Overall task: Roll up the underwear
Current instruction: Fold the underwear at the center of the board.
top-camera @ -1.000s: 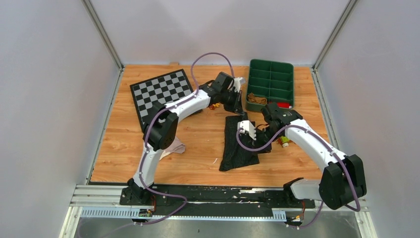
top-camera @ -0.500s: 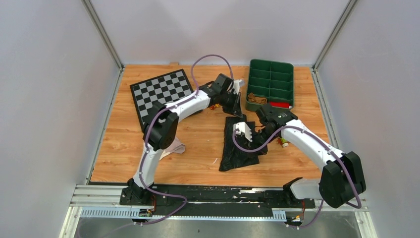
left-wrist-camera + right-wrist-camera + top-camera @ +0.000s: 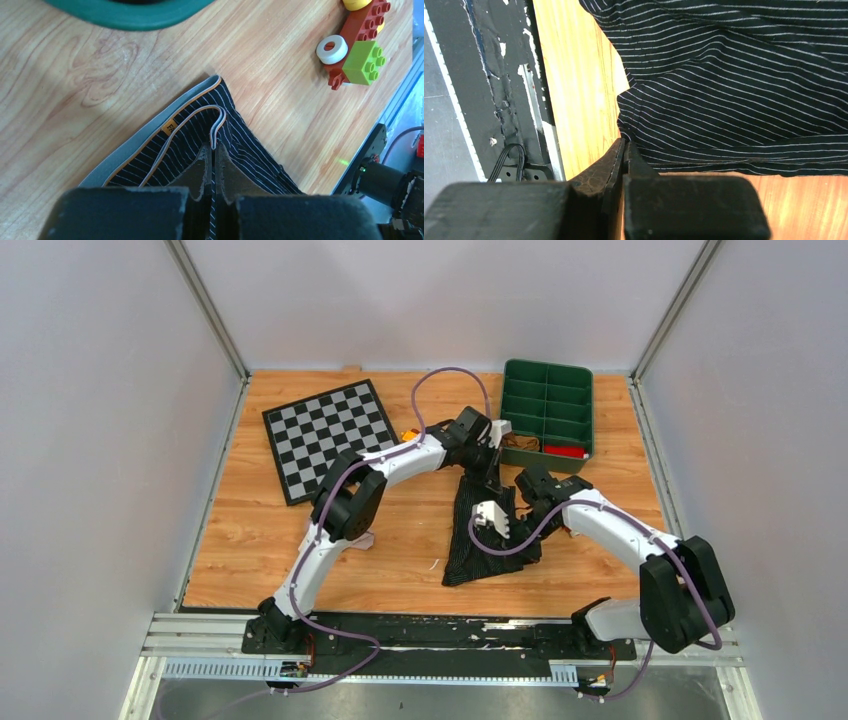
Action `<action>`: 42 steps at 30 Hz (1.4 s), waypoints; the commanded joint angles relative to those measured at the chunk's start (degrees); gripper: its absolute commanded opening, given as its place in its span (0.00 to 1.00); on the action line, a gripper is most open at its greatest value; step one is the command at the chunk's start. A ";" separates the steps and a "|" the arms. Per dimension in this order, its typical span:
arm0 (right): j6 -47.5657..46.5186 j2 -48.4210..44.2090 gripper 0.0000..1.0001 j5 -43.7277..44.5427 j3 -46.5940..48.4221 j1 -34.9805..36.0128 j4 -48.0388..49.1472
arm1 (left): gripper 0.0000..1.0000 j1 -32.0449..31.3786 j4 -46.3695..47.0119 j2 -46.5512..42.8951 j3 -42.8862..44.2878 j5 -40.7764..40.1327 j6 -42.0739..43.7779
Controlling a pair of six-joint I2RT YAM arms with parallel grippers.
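The black underwear (image 3: 478,545) lies on the desk (image 3: 400,560) a little right of centre. Its waistband end points far, toward the tray (image 3: 130,15), and its legs trail near. It is thin knit cloth, black with fine white pinstripes. The waistband (image 3: 150,131) is a flat grey elastic strip edged in orange, with a small orange label.

The left hand (image 3: 213,152) is clenched on the upper layer of that waistband, pinching the elastic into a raised loop while the lower layer rests flat on the wood. The right hand (image 3: 624,147) is also clenched. Its tips meet at the right side edge of the cloth and seem to grip a fold of it, though the pinch is thin and partly hidden by the fingers.

The garment looks very light, limp and prone to creasing, so it will probably sag and bunch wherever it is unsupported. The elastic band is the firmest part and likely the best hold. Two grips spread along one edge should keep a roll even.

The desk is smooth wood-grain laminate, so the cloth may slide instead of turning over. A cluster of plastic bricks (image 3: 357,55) sits near the waistband. A pale underwear (image 3: 358,539) lies well apart to the left, partly under the left arm.
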 commanded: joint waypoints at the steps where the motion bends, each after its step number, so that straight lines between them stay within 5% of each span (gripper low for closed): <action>1: -2.47 0.09 0.00 0.46 -1.42 -1.02 1.28 | 0.00 -0.61 2.41 0.94 3.16 -0.68 0.61; 13: -2.15 -0.51 0.12 3.27 -4.16 -2.60 2.78 | 0.08 -1.92 4.23 3.27 4.74 -0.99 -0.61; 20: 3.21 -6.34 0.39 3.69 6.73 -8.19 -6.78 | 0.39 1.12 -2.06 -4.95 5.11 1.31 3.06; 22: 7.11 -9.15 0.45 2.42 9.77 -11.28 -8.06 | 0.58 3.30 -2.42 -8.52 2.75 3.52 3.38; 23: 9.92 -10.16 0.47 2.57 10.55 -12.59 -7.35 | 0.88 4.41 -3.00 -10.21 1.42 3.93 4.42; 24: 13.84 -10.86 0.47 2.57 11.24 -13.83 -6.12 | 0.99 5.44 -3.97 -11.78 -0.08 3.81 6.02; 33: 37.94 -0.15 0.51 5.42 14.43 -20.67 11.56 | 1.00 11.15 -7.94 -19.03 -12.66 5.72 15.89; 42: 49.59 11.70 0.56 0.18 15.20 -24.83 21.00 | 1.00 11.94 -5.09 -12.89 -11.33 13.73 16.86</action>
